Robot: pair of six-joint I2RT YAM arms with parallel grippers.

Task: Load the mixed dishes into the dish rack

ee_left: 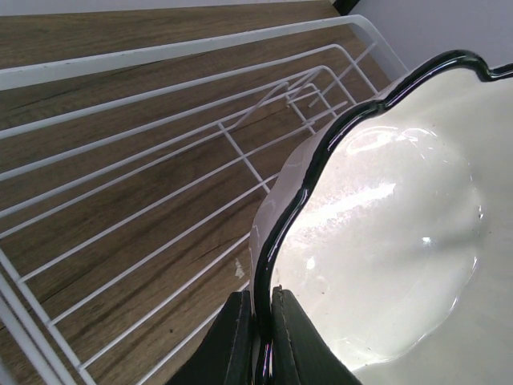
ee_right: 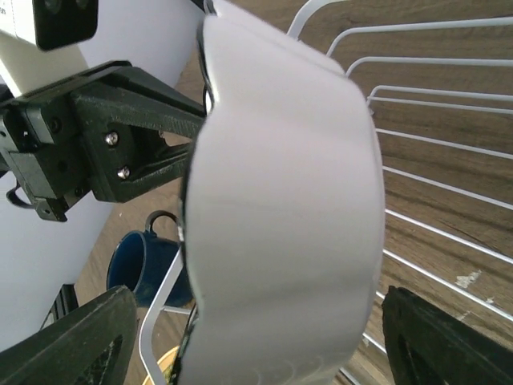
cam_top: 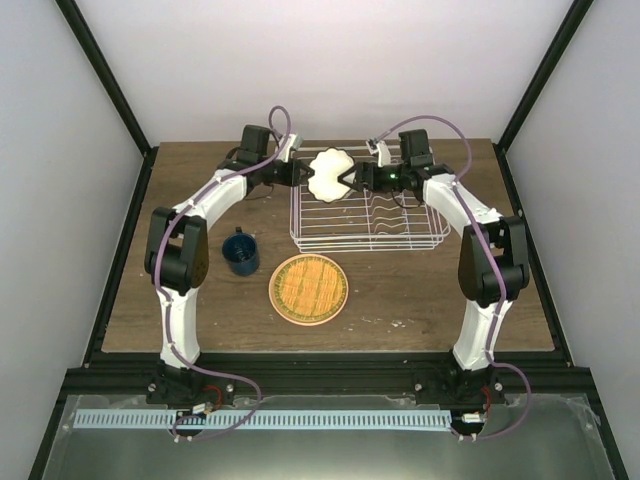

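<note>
The dish rack [cam_top: 368, 215] sits toward the far side of the table [cam_top: 430, 300]. The orange plate [cam_top: 308, 288] lies flat outside it, just off its near-left corner. The white scalloped bowl [cam_top: 328, 173] is tipped on edge over the rack's far-left corner, between my two hands. The dark blue mug [cam_top: 240, 250] stands left of the rack. My left gripper [ee_left: 258, 346] is clamped on the bowl's dark rim. My right gripper [ee_right: 256, 341] is spread wide, one finger on each side of the bowl's outer wall, and neither visibly presses it.
</note>
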